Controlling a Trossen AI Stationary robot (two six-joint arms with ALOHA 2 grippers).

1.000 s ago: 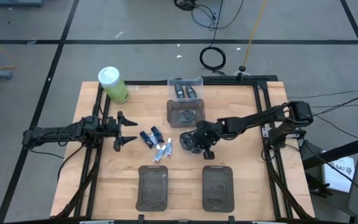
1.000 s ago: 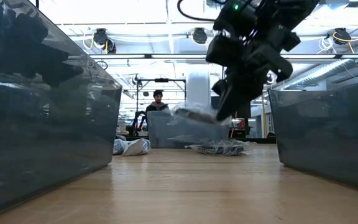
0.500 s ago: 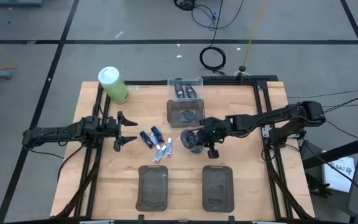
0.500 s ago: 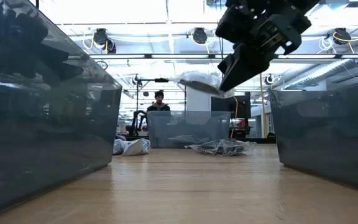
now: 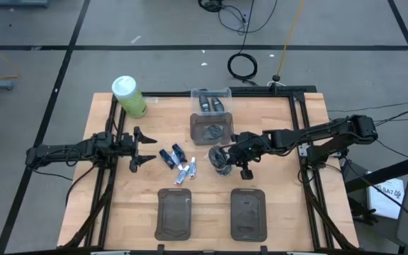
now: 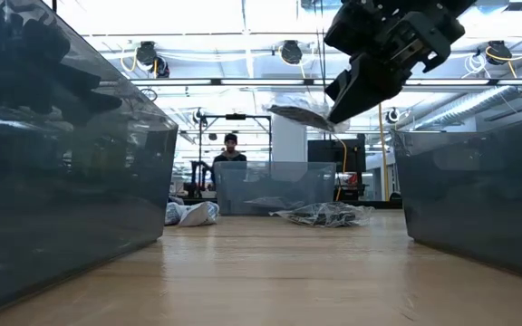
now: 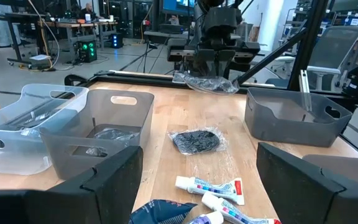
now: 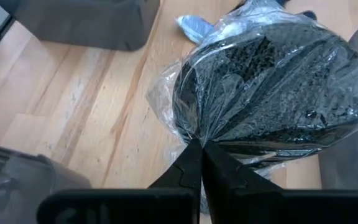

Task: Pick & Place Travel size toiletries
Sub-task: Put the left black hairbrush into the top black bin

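My right gripper [image 5: 231,154] is shut on a round flat dark toiletry in clear wrap [image 6: 302,116], held high above the table's middle; it also shows in the left wrist view [image 7: 207,83]. A second wrapped dark round one [image 7: 196,142] lies flat on the wood below it. Dark blue mini tubes [image 5: 168,155] and white-and-pale-blue mini tubes [image 5: 186,170] lie between the arms. My left gripper [image 5: 146,149] is open and hovers at the table's left, left of the tubes. My right gripper pinches the clear wrap at the rim of the round dark toiletry [image 8: 199,138] between its two fingertips [image 8: 188,163]. The fingers slant down from the table's right side. The packet is lifted clear and juts out past the fingertips, nearly level.
A grey tray [image 5: 212,129] and a clear tray with dark bottles [image 5: 211,101] stand at the far middle. Two dark grey trays [image 5: 176,212] [image 5: 248,212] sit at the near edge. A big green bottle [image 5: 129,97] stands at the far left. A person [image 6: 231,145] is beyond the table.
My right gripper has risen, staying shut on the wrapped round toiletry, and has drifted a little toward the table's right edge. The packet has gone up with it, from just above the far trays' height to well above them, and has stayed nearly level.
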